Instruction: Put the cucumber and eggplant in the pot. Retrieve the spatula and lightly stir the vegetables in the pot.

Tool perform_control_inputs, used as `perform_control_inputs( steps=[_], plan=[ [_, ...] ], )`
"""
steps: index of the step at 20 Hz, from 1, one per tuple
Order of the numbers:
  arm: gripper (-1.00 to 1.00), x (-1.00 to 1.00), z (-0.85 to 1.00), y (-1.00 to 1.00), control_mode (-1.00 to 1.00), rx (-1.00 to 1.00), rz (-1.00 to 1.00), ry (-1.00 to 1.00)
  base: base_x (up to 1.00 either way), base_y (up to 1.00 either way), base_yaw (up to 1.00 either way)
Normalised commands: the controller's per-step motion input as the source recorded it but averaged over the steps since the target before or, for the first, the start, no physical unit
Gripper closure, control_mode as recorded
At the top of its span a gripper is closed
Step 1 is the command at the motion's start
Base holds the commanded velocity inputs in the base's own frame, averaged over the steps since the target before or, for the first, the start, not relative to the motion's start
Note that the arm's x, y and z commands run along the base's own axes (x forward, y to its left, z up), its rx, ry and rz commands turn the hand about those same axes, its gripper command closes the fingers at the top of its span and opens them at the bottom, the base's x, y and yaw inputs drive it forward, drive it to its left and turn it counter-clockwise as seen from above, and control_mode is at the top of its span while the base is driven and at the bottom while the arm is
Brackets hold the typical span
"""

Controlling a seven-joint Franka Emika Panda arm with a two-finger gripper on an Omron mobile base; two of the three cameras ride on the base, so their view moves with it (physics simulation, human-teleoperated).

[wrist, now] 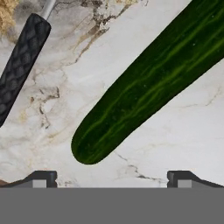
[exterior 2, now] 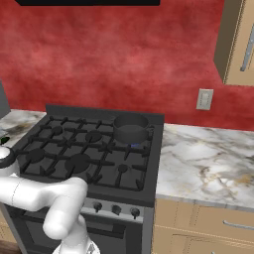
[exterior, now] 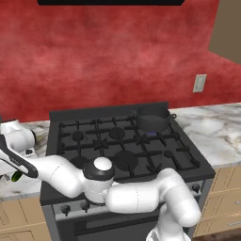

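even, flat rendered light, soft shadows, no glare; coarse, slightly pixelated detail.

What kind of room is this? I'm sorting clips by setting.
A kitchen, rendered rather than real: a black gas stove carrying a dark pot, marble counter on both sides with wooden drawers below, and a cucumber lying on the counter.

My two base cameras look forward and down from behind me, sharing the black gas stove; my hand camera hovers close (very close) over the pale marbled counter.
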Motion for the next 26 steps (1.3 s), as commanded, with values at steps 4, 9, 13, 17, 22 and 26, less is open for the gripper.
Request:
perform_control_inputs(
  steps=[4,9,13,17,22,26],
  plan=[
    [-1.0,0.0,-0.03,0.0,-1.0,0.0,0.0,0.0,0.0,0.0,0.0],
    [-1.0,0.0,-0.02,0.0,-1.0,0.0,0.0,0.0,0.0,0.0,0.0],
    [-1.0,0.0,-0.01,0.0,-1.0,0.0,-0.01,0.0,0.0,0.0,0.0],
    [-1.0,0.0,0.0,0.0,-1.0,0.0,-0.07,0.0,0.0,0.0,0.0],
    [-1.0,0.0,0.0,0.0,-1.0,0.0,-0.1,0.0,0.0,0.0,0.0],
    [-1.0,0.0,-0.08,0.0,-1.0,0.0,-0.11,0.0,0.0,0.0,0.0]
  ],
)
